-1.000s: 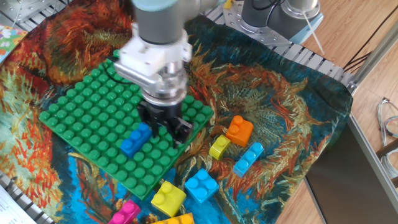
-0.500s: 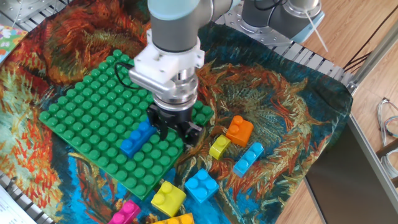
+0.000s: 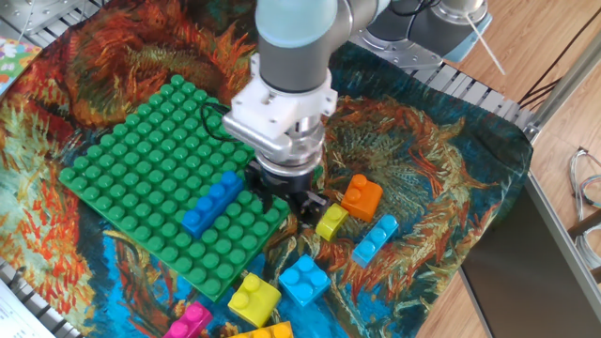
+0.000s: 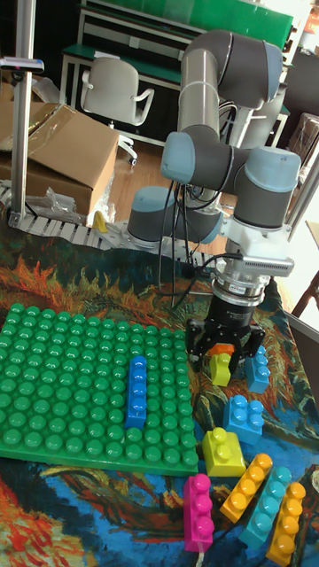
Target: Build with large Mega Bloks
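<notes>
Painted cloth covers your worktop (image 3: 441, 178), and the green baseplate (image 3: 122, 169) lies flat on it so bricks have something to lock into. One long blue brick (image 3: 212, 202) is already pressed onto the plate, near its right edge. Your pincer (image 3: 286, 195) hangs low just off that edge, fingers spread and holding nothing, right beside the small yellow brick (image 3: 331, 222) and the orange brick (image 3: 362, 197). That placement suggests you are lining up for the yellow one. A light blue brick (image 3: 375, 238) lies just beyond; more loose bricks (image 4: 239, 461) wait in front of the plate, within easy reach for later layers.
</notes>
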Tool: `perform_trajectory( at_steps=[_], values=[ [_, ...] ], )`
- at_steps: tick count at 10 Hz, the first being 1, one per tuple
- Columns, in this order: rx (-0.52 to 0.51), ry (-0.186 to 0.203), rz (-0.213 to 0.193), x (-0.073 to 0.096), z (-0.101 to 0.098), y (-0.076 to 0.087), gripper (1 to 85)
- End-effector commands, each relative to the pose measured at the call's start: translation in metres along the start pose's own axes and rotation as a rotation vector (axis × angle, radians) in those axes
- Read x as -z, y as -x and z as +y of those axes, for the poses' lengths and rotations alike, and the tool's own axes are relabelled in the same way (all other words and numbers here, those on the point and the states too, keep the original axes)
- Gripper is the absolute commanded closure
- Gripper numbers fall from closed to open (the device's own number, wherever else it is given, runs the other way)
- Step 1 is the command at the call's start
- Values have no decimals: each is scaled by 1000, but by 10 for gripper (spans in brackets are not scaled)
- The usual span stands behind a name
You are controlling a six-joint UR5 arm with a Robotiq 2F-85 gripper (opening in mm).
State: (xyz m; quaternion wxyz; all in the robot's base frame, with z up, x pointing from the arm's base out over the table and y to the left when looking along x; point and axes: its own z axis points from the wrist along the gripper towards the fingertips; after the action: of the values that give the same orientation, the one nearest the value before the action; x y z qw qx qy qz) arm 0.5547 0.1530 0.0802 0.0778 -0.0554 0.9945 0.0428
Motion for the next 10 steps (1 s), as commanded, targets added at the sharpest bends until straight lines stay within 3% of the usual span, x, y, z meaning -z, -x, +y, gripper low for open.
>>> perform_trajectory(
  at_steps=[1, 3, 4, 5, 7, 9, 10],
  values=[
    [37, 23, 5, -1, 13, -3, 203],
    [-20, -29, 2, -12, 37, -21, 220],
    [-13, -32, 0, -14, 34, -29, 217],
    [-3, 3, -11, -14, 42, -27, 213],
    [18, 9, -22, -14, 44, -25, 190],
    [30, 25, 5, -13, 44, -39, 193],
    [46, 31, -12, -16, 40, -49, 193]
  ],
)
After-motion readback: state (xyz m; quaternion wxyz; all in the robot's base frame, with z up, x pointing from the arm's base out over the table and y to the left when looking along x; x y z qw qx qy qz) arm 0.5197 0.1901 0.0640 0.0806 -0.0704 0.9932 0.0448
